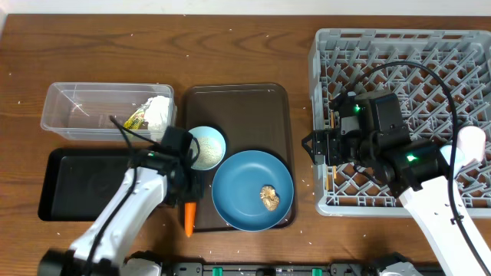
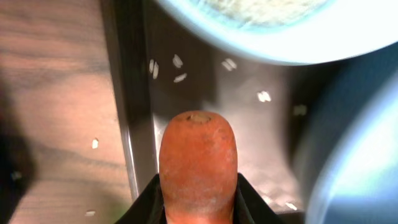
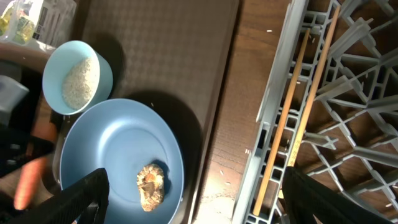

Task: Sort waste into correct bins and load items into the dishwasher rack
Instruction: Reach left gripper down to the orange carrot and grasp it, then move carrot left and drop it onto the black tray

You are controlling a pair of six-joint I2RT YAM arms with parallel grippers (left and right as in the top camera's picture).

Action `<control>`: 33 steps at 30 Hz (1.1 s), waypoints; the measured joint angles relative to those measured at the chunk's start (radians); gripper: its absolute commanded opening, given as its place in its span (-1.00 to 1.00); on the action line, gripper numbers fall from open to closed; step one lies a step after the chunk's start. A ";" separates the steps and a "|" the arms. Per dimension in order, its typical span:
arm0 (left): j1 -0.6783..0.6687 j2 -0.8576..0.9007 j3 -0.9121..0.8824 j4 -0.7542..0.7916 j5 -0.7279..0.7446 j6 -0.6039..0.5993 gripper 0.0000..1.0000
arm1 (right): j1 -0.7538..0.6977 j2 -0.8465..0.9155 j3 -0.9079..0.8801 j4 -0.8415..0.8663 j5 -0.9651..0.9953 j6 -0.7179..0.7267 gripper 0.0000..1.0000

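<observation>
Gripping carrot, left pincer; right pincer wide; packet print unreadable.

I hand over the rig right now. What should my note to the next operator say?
Left gripper: shut on the carrot, at the serving tray's left edge.
Right gripper: open, holding nothing, by the rack's left side.
Done: tissue and packet are in the clear tub.
Left: bin the carrot, the rice in the bowl and the brown lump on the blue plate; then load bowl and plate into the rack. No cups visible.
</observation>
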 measured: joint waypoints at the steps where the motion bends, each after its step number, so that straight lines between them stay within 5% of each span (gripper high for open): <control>1: 0.000 -0.024 0.019 -0.011 0.000 0.000 -0.61 | 0.000 0.000 0.000 -0.001 0.000 0.000 0.64; 8: 0.048 -0.205 0.083 -0.085 -0.106 -0.113 -0.71 | 0.000 0.000 0.000 -0.013 0.000 0.000 0.64; 15: 0.303 -0.247 0.083 -0.095 -0.299 -0.299 -0.78 | 0.000 0.000 0.000 -0.023 0.000 0.000 0.64; 22: 0.564 -0.220 0.067 -0.010 -0.402 -0.478 -0.78 | 0.000 0.000 0.000 -0.030 0.003 0.000 0.64; 32: 0.689 -0.020 -0.001 0.114 -0.421 -0.606 -0.76 | 0.000 0.000 0.000 -0.040 0.003 0.000 0.65; 33: 0.692 -0.003 -0.001 0.126 -0.420 -0.612 -0.55 | 0.000 0.000 0.000 -0.044 0.003 0.000 0.65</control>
